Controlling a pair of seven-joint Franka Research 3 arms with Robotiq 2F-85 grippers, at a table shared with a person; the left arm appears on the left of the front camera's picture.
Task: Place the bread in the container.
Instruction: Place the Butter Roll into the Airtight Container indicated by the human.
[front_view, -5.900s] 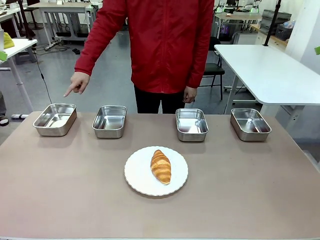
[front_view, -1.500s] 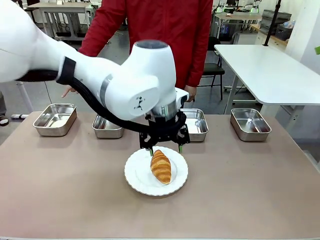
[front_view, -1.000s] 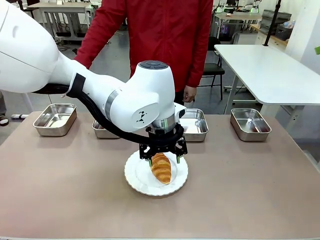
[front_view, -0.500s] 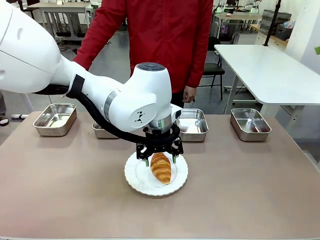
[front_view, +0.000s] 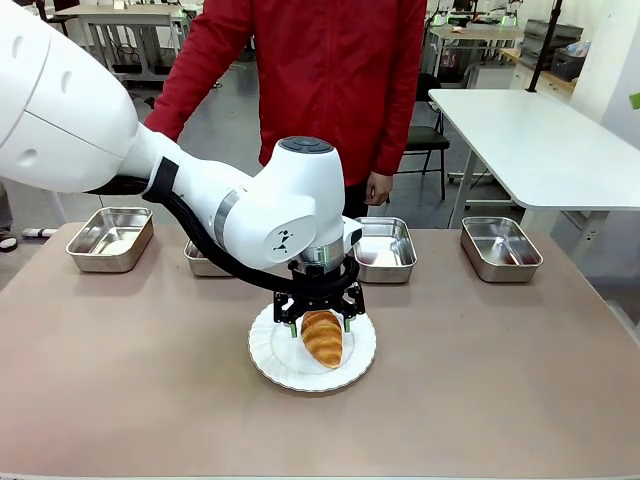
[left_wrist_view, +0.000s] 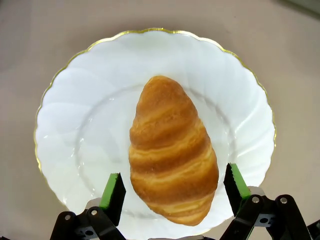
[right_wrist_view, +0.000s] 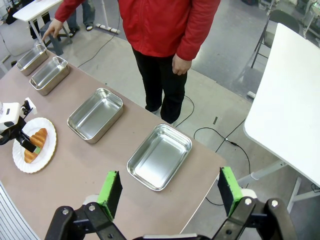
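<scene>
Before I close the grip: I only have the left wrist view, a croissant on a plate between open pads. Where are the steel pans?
Observer: Four stand in a row on the far side of the plate, from the leftmost pan to the rightmost pan.
Operator: Which one is wanted?
Observer: The right wrist view shows the person's hand held out by the left end of that row.
Operator: Is the right arm near me?
Observer: No, the right gripper hangs open and empty, high over the right end of the table.
</scene>
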